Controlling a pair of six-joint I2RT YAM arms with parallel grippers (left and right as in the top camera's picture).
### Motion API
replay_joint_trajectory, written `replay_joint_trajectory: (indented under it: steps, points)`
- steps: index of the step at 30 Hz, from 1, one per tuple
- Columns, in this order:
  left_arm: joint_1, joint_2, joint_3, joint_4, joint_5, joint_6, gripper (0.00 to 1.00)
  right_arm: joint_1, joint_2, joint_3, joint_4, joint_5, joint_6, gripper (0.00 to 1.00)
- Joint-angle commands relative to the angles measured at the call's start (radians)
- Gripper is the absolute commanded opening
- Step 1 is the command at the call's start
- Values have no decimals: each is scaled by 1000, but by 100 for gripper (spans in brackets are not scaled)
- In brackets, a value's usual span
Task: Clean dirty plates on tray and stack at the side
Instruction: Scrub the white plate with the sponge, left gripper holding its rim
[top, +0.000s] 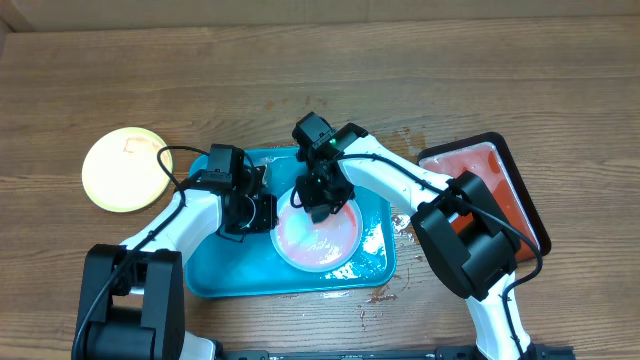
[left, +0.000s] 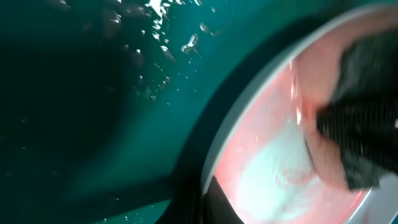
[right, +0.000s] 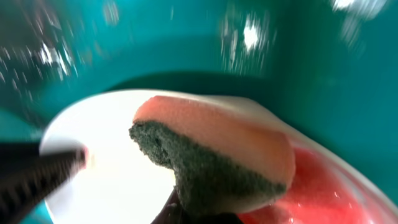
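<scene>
Step in hand: scrubbing the pinkish-white plate (top: 325, 245), judging by the sponge pressed to it and the red-tinted foam across its face.
Plate: lies flat in the right half of the blue tray (top: 215, 275), centre of the overhead frame.
Right gripper (top: 322, 200): closed on a sponge (right: 211, 155), green rough side up, over the plate's upper-middle part.
Left gripper (top: 258, 212): at the plate's left rim, apparently steadying it; whether its jaws are pinched on the rim or only resting there, I cannot tell.
Tray: wet, with water beads and shine around the plate.
Yellow plate (top: 122, 170): on the table at far left, outside the tray, looking mostly clean.
Doing it well: keep the soft side flat on the plate, work in overlapping passes toward the lower right where pink film remains, and press gently so the plate does not slide.
Risk: the wet tray is slippery, so a hard push could skid the plate out from the left gripper.
Left to do: wipe off the foam, then stack this plate at the side.
</scene>
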Motion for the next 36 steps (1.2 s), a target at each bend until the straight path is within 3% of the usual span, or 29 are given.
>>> replay_joint_trajectory:
  steps: [1,9,21,25,32,36]
  points:
    - [-6,12,-7,6,27,21,4,15,48,-20,-80,-22,60,4]
    - [-6,12,-7,3,29,24,4,-24,48,-18,-197,377,285,4]
    - [-7,12,-7,3,29,31,4,-148,48,-18,-125,448,336,4]
    - [-6,12,-7,3,29,23,4,-158,48,-18,-99,366,329,4]
    - [-6,12,-7,4,29,22,4,-120,48,-18,-99,-107,18,4]
    - [-6,12,-7,4,29,19,4,-74,48,-18,-68,-216,-36,4]
